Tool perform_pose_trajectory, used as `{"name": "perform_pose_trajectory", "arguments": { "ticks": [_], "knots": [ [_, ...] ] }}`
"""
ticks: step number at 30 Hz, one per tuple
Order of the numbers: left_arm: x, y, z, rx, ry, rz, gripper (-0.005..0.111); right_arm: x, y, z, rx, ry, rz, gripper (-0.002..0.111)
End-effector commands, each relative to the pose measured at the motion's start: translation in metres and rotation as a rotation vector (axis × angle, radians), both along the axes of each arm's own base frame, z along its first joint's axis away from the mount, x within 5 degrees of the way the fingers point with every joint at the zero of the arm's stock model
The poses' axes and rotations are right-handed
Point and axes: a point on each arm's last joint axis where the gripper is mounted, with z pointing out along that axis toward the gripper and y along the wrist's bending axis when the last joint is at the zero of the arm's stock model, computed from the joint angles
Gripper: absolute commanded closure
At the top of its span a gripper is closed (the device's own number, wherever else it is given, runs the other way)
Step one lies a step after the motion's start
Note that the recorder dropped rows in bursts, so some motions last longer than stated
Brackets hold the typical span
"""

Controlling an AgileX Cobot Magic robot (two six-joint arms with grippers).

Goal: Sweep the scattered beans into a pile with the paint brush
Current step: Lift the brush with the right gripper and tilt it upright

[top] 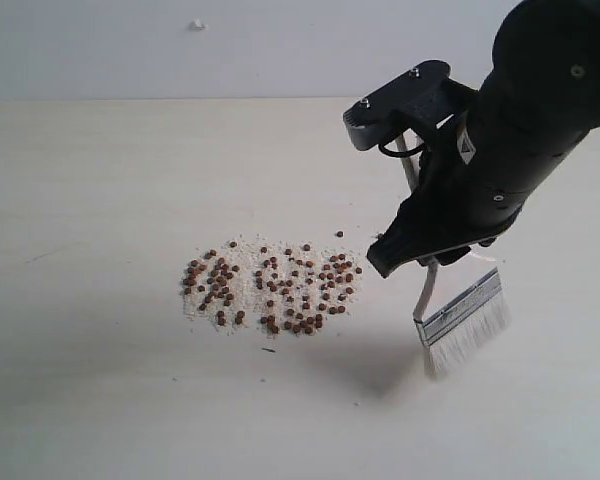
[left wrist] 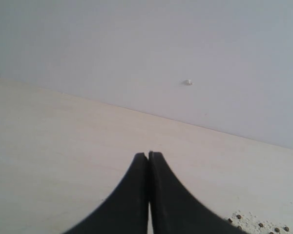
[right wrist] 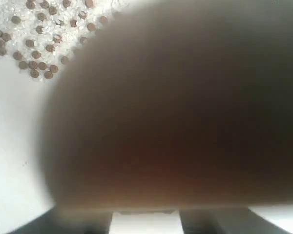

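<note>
The beans (top: 270,285) lie spread in a broad flat patch with whitish crumbs on the pale table (top: 100,180). To their right, my right gripper (top: 427,255) is shut on the pale handle of the paint brush (top: 462,312). The brush hangs tilted, its white bristles (top: 470,342) low over the table and clear of the beans. In the right wrist view the brush (right wrist: 176,112) is a large brown blur, with the beans (right wrist: 39,44) off in one corner. My left gripper (left wrist: 148,155) is shut on nothing, and a few beans (left wrist: 263,225) show at the frame's edge.
A grey wall (top: 280,40) bounds the far edge of the table and carries a small white spot (top: 197,24). Bare tabletop surrounds the bean patch on every side.
</note>
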Motion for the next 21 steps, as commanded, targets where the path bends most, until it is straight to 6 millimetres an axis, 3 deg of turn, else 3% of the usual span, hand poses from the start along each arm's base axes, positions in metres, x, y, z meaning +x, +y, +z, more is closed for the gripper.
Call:
{"name": "perform_pose_trajectory", "arguments": {
  "ticks": [1,17,21],
  "knots": [
    [0.000,0.000,0.001,-0.008,-0.008,-0.001,0.107,-0.003,-0.002,0.015,0.032,-0.045,0.012,0.108],
    [0.000,0.000,0.001,-0.008,-0.008,-0.001,0.107,-0.027,-0.018,0.061,0.167,-0.195,0.032,0.108],
    [0.000,0.000,0.001,-0.008,-0.008,-0.001,0.107,-0.039,-0.026,0.061,0.180,-0.228,0.087,0.108]
  ]
}}
